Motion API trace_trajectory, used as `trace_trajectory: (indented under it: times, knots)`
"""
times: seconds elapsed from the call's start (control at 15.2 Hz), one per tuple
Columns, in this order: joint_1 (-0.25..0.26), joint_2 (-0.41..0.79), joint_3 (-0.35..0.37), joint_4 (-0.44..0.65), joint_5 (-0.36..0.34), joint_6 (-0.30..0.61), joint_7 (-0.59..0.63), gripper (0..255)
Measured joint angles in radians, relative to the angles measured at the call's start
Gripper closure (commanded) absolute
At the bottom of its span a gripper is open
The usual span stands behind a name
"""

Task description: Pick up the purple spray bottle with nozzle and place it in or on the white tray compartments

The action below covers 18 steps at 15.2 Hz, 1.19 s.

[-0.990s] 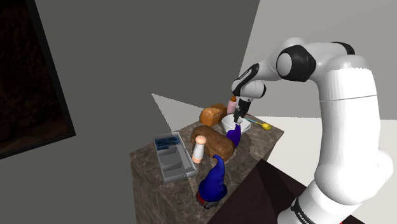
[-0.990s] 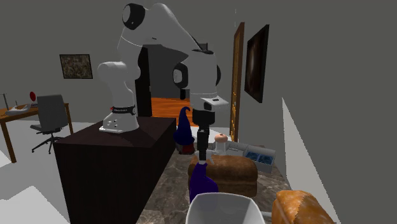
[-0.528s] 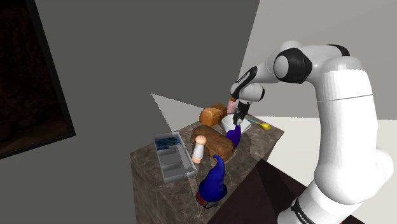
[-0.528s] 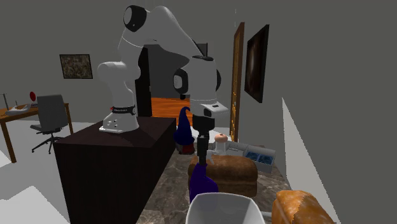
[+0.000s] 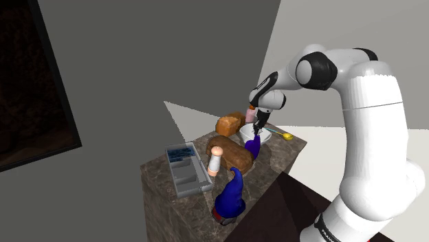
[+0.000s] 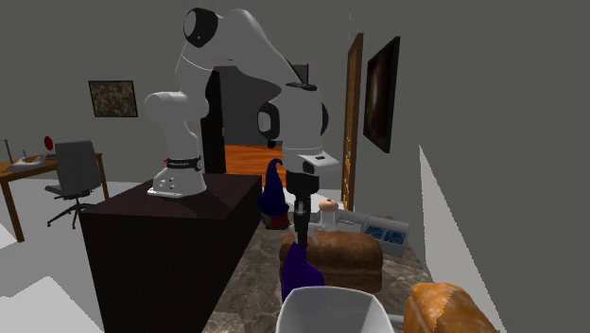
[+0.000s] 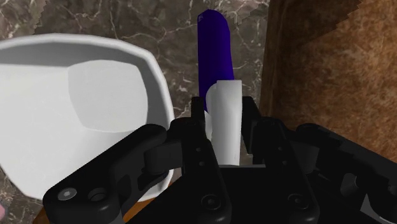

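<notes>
The purple spray bottle (image 5: pixel 253 147) stands upright on the marble table between a white bowl (image 5: pixel 247 130) and a brown loaf (image 5: pixel 234 155). Straight above it my gripper (image 5: pixel 257 130) points down, shut on the bottle's white nozzle (image 7: pixel 225 124). In the wrist view the black fingers (image 7: pixel 198 113) clasp that nozzle, and the purple body (image 7: pixel 213 48) extends beyond them. The second exterior view has the gripper (image 6: pixel 301 227) on top of the bottle (image 6: pixel 301 271). The white tray (image 5: pixel 189 180), split into compartments, lies at the table's end toward the shoulder view's left, also visible as the tray (image 6: pixel 383 233).
A blue gnome figure (image 5: pixel 232 196) stands off to the side, and a small white bottle with a peach cap (image 5: pixel 215 162) stands between the spray bottle and the tray. A second loaf (image 5: pixel 228 124) sits behind the bowl (image 7: pixel 83 108), a yellow utensil (image 5: pixel 287 136) beyond it. The brown loaf (image 7: pixel 331 70) is close beside the gripper.
The gripper came down a little onto the bottle's top, then its fingers closed on the white nozzle. The bottle has stayed in place.
</notes>
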Motion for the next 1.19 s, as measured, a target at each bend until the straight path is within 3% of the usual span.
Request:
trace_trajectory:
  times: [0.4, 1.19]
  knots:
    - [0.001, -0.005, -0.002, -0.001, -0.002, -0.004, 0.001, 255]
    - [0.030, -0.111, -0.044, 0.003, -0.057, -0.110, 0.034, 255]
